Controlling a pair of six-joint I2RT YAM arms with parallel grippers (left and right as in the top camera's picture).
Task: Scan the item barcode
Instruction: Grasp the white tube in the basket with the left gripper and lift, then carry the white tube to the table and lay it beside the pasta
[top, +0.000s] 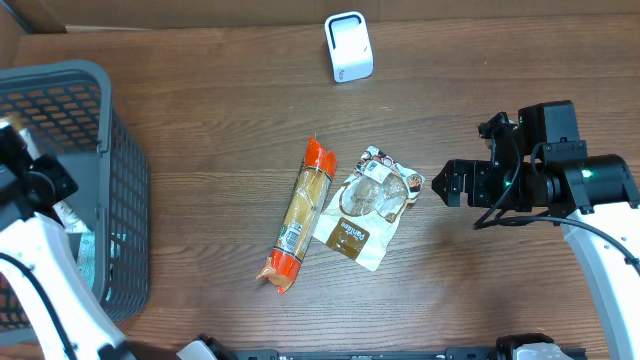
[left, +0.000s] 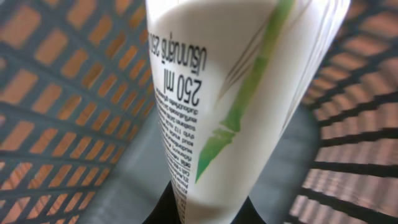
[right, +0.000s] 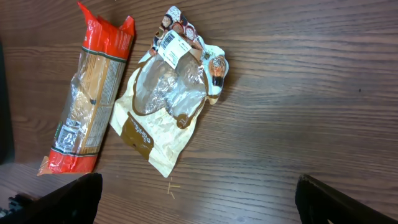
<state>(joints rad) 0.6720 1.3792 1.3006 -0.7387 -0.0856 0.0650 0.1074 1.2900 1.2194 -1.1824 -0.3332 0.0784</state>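
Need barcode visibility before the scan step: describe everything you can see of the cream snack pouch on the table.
The snack pouch is a crinkled cream plastic bag with a clear window showing pale contents, a brown printed band toward its lower end and a food picture at the top. A white barcode sticker faces up near that top. It lies flat and tilted on the wooden table, one long edge meeting the orange-ended pasta pack. Nothing else touches it.

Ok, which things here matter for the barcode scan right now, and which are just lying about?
In the job: white tube with a green stripe, gripped by the left gripper inside the grey mesh basket; small white boxy scanner.
Lying about for now: orange-ended clear pasta packet; cream and brown snack bag; open right gripper beside them.
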